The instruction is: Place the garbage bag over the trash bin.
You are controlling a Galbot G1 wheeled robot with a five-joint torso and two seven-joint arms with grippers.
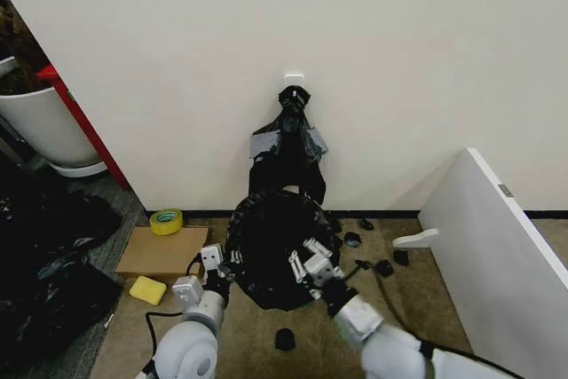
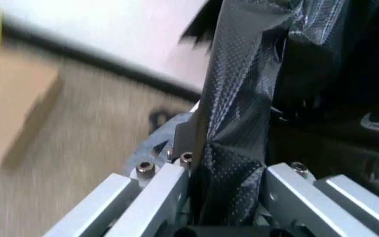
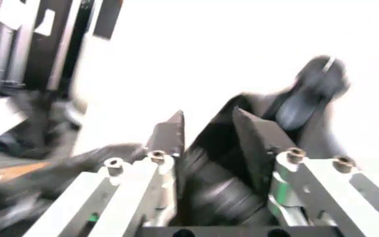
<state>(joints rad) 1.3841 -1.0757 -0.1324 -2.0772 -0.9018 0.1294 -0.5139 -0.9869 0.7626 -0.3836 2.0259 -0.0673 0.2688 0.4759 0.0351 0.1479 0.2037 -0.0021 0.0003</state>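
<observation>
Our left hand pinches the thin, slippery bag at its hem over the bin, our right hand gapes around film; we judge rim-edge grips best.

Glossy black garbage bag, yellow sponge

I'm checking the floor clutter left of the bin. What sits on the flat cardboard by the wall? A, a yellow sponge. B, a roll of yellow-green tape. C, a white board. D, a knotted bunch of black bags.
B: the tape roll rests on the far edge of the cardboard by the wall, while the yellow sponge lies on the carpet just off its near edge.
</observation>
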